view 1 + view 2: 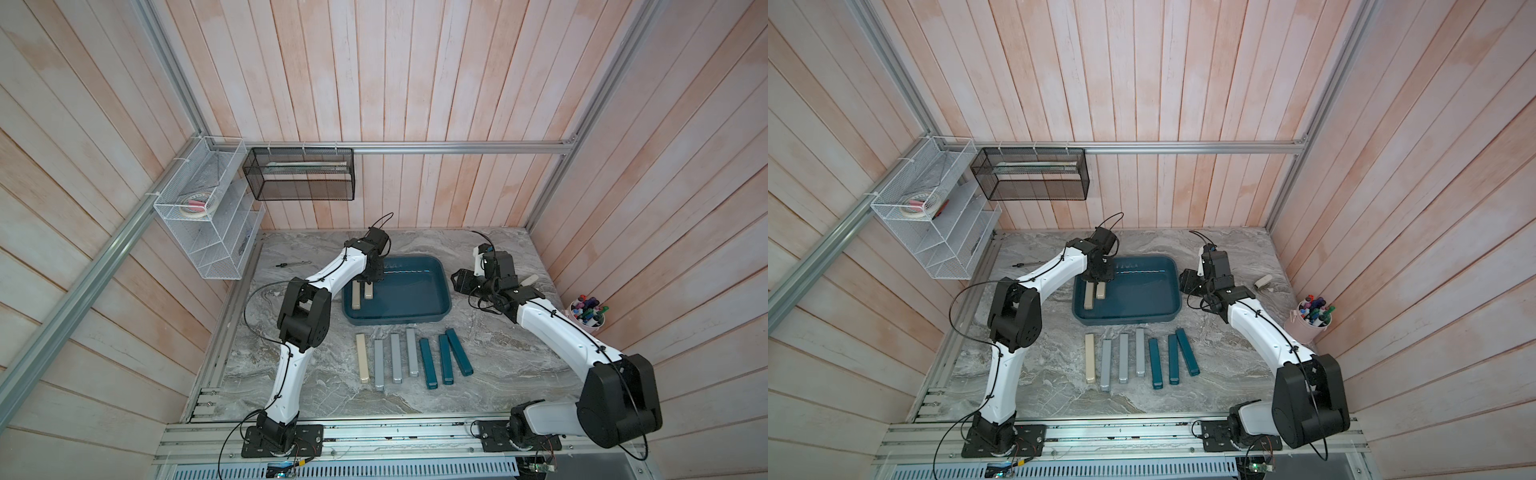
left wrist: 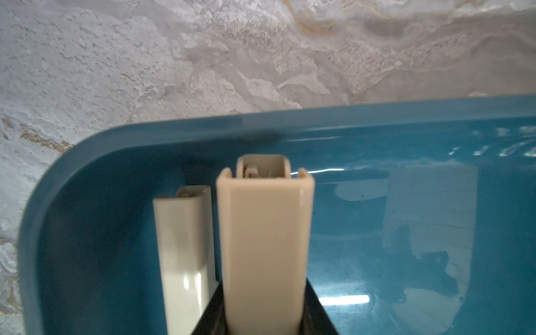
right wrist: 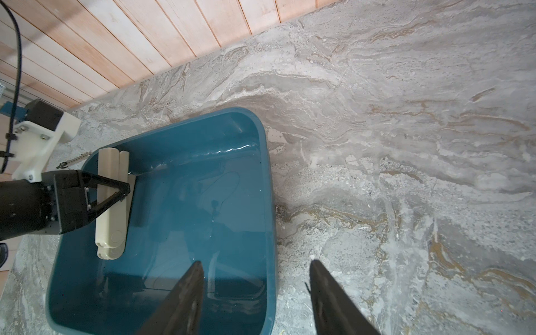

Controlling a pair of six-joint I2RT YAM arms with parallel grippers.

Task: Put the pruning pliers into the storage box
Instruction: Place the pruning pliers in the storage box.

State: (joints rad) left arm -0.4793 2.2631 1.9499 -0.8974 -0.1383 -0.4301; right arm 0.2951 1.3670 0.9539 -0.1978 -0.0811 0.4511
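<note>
The storage box [image 1: 407, 291] is a shallow teal tub at the middle of the table. My left gripper [image 1: 369, 282] hangs over the box's left end, shut on a beige pruning plier [image 2: 264, 232] that hovers just above the floor. A second beige plier [image 2: 182, 246] lies on the box floor right beside it. On the table in front of the box lie one beige bar [image 1: 362, 358], three grey bars [image 1: 395, 358] and three teal bars [image 1: 445, 359]. My right gripper [image 3: 256, 262] is open and empty, raised just right of the box.
A white wire rack [image 1: 208, 220] and a black mesh basket [image 1: 301, 174] hang on the back walls. A thin silver tool [image 1: 293, 264] lies left of the box. A pink cup of markers [image 1: 588, 316] stands at the right wall, with a small beige object [image 1: 530, 280] behind the right arm.
</note>
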